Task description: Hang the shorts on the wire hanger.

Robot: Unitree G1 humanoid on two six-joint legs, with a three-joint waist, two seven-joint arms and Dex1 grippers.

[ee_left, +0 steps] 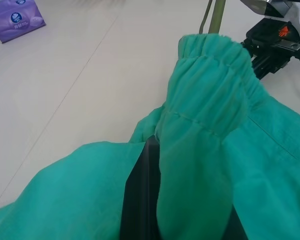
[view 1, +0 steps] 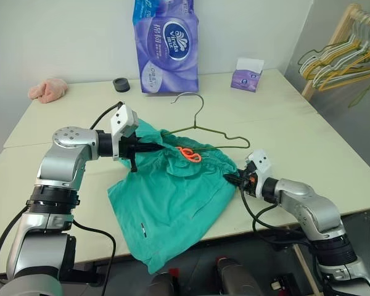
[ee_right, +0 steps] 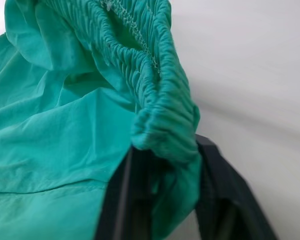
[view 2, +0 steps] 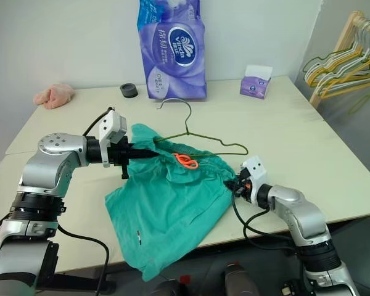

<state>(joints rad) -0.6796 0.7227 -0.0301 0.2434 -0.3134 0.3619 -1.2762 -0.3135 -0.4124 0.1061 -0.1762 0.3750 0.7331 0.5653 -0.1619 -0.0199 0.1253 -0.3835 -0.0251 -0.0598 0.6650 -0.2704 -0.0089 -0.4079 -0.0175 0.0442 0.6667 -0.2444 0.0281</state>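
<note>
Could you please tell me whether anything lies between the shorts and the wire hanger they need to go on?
Nothing visible does. The shorts, gripped at the waistband by both grippers, already overlap the wire hanger lying on the table.

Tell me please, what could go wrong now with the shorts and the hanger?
1. The right pincer has the waistband of the shorts bunched between its fingers; that fold might slip out under a pull.
2. A little fabric hangs over the edge of the table, so its weight may tug slightly at the shorts.
3. The wire hanger lies loose, partly under the shorts, and could shift when they move.
</note>
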